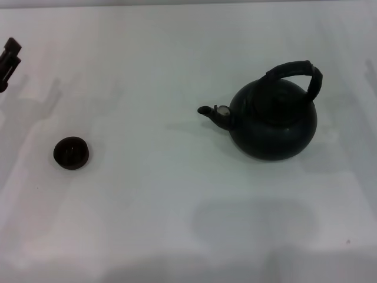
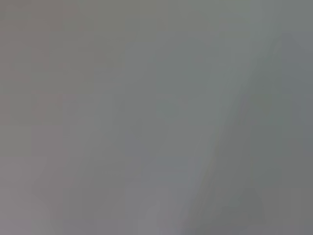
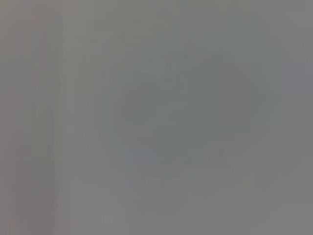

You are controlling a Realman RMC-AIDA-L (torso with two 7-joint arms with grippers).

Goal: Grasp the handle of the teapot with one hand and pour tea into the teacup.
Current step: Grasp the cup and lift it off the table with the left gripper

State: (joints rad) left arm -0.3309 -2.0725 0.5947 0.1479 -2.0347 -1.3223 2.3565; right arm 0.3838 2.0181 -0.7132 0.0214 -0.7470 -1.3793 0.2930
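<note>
The matte-black teapot (image 1: 273, 121) stands upright on the white table at the right of the head view, its short spout (image 1: 213, 112) with a dark tip pointing left. Its thick ribbed black handle (image 1: 294, 71) arches over the top. The tiny dark teacup (image 1: 71, 152) sits on the table at the left, well apart from the teapot. My left gripper (image 1: 8, 62) shows only as a dark tip at the far left edge, away from the teacup. My right gripper is out of view. Both wrist views show only blank grey surface.
The white table (image 1: 177, 194) spreads around both objects. Soft shadows lie on the table in front of the teapot and near the left edge.
</note>
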